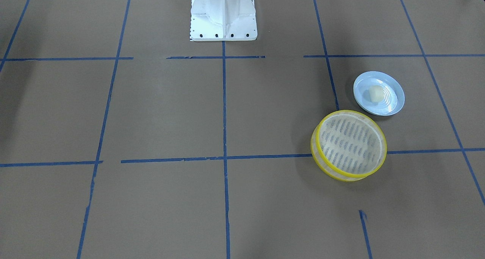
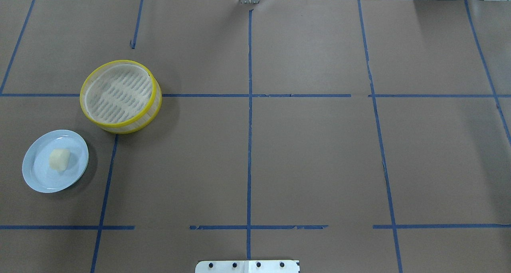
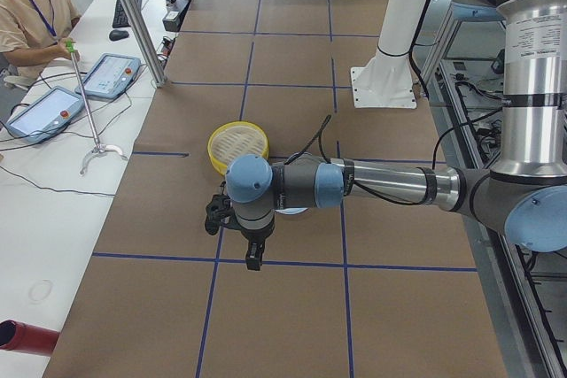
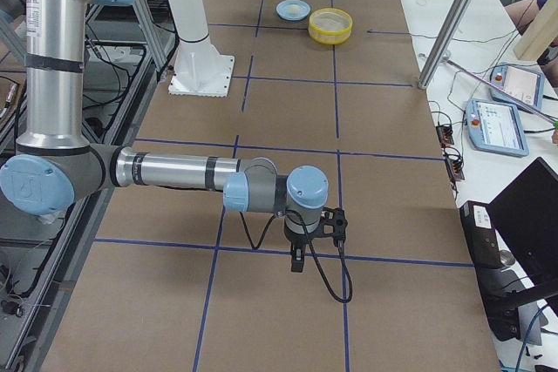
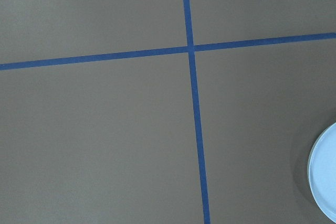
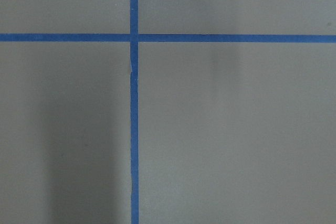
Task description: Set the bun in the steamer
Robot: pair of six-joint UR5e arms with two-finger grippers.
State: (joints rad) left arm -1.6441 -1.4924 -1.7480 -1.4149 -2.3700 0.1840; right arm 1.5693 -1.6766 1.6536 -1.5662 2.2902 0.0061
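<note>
Brown paper is covering the table (image 2: pixel 311 153) we are working at, and blue tape lines (image 2: pixel 249 145) are dividing it into big squares; we are placing everything from the steamer.

Our left arm (image 3: pixel 390 185) is reaching out level over the table, its wrist hanging on the base side of the steamer. Our right arm (image 4: pixel 174 169) is stretching out over the other end of the table, well apart from the steamer. Our white pedestal (image 1: pixel 223 13) is standing at the table's edge, also well apart from the steamer.

We are seeing the steamer (image 2: pixel 119 95) sitting upright on the paper over a tape crossing, yellow rims up, with only its slatted floor showing inside. A pale blue plate (image 2: pixel 40 177) is lying just beside the steamer, toward our base and further to our left, not touching it.

Our left gripper (image 3: pixel 252 263) is pointing down over the paper near the steamer, and our right gripper (image 4: pixel 297 264) is pointing down far from it. We are catching both only from the side cameras, so we cannot tell how either pair of jaws is standing.

We are finding the bun (image 2: pixel 59 159) resting on the middle of the plate, outside the steamer.
</note>
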